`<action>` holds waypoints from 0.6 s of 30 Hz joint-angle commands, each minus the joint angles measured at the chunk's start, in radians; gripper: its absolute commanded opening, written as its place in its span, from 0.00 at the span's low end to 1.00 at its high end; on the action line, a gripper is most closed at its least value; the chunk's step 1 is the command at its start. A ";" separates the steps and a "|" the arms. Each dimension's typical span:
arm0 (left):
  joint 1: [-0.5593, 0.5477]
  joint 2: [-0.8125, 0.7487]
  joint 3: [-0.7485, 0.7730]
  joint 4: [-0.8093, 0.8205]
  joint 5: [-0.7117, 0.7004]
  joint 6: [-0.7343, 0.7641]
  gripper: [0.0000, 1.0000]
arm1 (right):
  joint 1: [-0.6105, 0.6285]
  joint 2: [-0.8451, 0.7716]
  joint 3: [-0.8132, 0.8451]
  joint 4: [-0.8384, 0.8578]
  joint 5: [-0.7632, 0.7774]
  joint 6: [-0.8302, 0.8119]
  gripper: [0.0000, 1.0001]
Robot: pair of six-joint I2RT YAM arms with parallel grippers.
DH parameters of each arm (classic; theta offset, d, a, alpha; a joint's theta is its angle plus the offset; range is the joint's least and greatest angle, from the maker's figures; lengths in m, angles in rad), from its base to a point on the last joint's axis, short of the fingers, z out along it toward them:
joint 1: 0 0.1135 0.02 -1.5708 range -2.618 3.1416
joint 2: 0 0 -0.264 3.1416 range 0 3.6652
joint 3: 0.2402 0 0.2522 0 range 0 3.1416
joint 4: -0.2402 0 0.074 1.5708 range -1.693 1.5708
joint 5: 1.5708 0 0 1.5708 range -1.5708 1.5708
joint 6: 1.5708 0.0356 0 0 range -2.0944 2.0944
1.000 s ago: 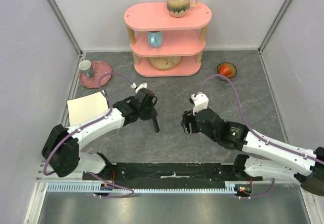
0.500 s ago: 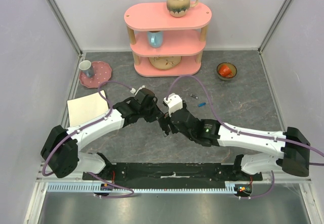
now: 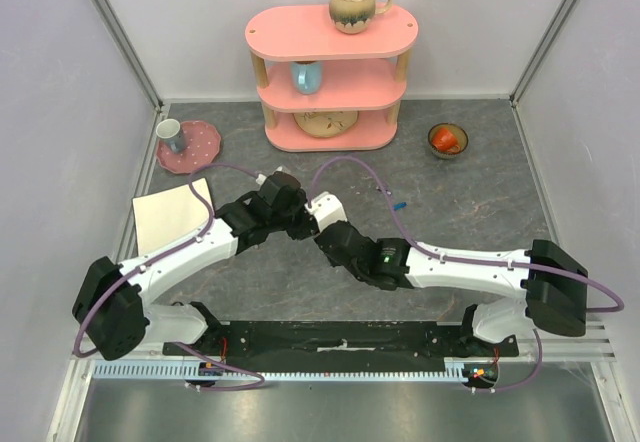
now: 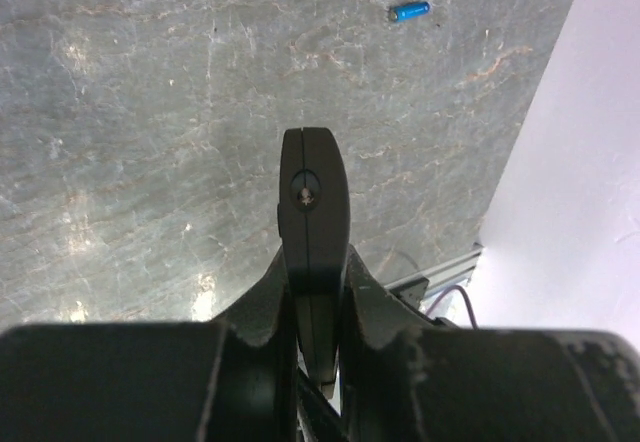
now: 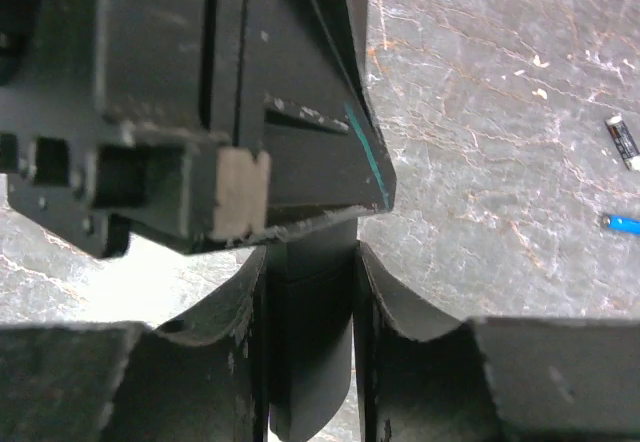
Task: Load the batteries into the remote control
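The remote control [image 4: 313, 212], a slim black bar, sticks out edge-on from my left gripper [image 4: 315, 262], which is shut on it above the table. My right gripper [image 5: 310, 262] has met it from the opposite side. The remote's free end [image 5: 310, 342] fills the gap between the right fingers, which press on both of its sides. From above, the two grippers [image 3: 300, 224] [image 3: 322, 237] touch nose to nose and hide most of the remote. A blue battery [image 3: 399, 205] [image 4: 409, 10] [image 5: 622, 224] and a dark battery [image 3: 383, 190] [image 5: 622, 140] lie on the table to the right.
A pink three-tier shelf [image 3: 330, 72] stands at the back with a mug [image 3: 357, 4] on top. A small bowl [image 3: 447, 140] sits at the back right, a pink plate [image 3: 190, 145] with a cup at the back left, and a white sheet [image 3: 172, 212] lies at the left.
My right arm swung left across the table to the left gripper. Its jaws spread wide, then closed round the remote's free end. The left gripper kept its hold and shifted slightly.
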 commanded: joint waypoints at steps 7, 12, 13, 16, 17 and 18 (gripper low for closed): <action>0.019 -0.058 -0.005 0.112 0.016 0.024 0.41 | 0.014 -0.103 0.000 0.017 -0.036 -0.026 0.00; 0.106 -0.113 -0.027 0.143 -0.016 0.048 0.77 | 0.011 -0.234 -0.014 -0.050 -0.056 0.011 0.00; 0.123 -0.124 -0.032 0.152 -0.007 0.054 0.78 | 0.009 -0.260 -0.012 -0.061 -0.059 0.016 0.00; 0.180 -0.163 -0.048 0.170 -0.001 0.063 0.79 | 0.006 -0.296 -0.014 -0.084 -0.059 0.036 0.00; 0.189 -0.173 -0.053 0.169 -0.001 0.068 0.79 | -0.004 -0.302 -0.015 -0.087 -0.055 0.042 0.00; 0.204 -0.185 -0.056 0.160 -0.001 0.071 0.78 | -0.015 -0.310 -0.026 -0.091 -0.056 0.051 0.00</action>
